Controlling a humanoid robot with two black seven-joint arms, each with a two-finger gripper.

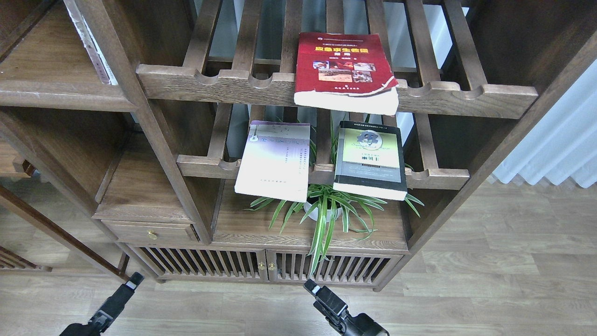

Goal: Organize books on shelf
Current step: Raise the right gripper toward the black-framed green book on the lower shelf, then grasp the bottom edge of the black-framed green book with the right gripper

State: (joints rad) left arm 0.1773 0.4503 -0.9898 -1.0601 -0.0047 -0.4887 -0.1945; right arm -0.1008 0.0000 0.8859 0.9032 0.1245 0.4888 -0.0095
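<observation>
The worn red book (344, 70) lies flat on the upper slatted rack, its front edge overhanging the rail. The thin white-lavender book (275, 160) and the thick black-bordered yellow-green book (369, 158) lie side by side on the lower slatted rack, both overhanging. A flat solid dark-brown shelf (56, 91) with a rounded front edge sits at the upper left. My left gripper (133, 281) and right gripper (311, 286) are low at the bottom edge, in front of the cabinet base and far below the books. Both are seen small and dark, holding nothing visible.
A potted spider plant (326, 212) stands on the solid board under the lower rack. A drawer with a brass knob (151, 234) and slatted cabinet doors (266, 266) sit below. A thin white item (91, 44) leans by the upper-left post. White curtain (555, 140) at right.
</observation>
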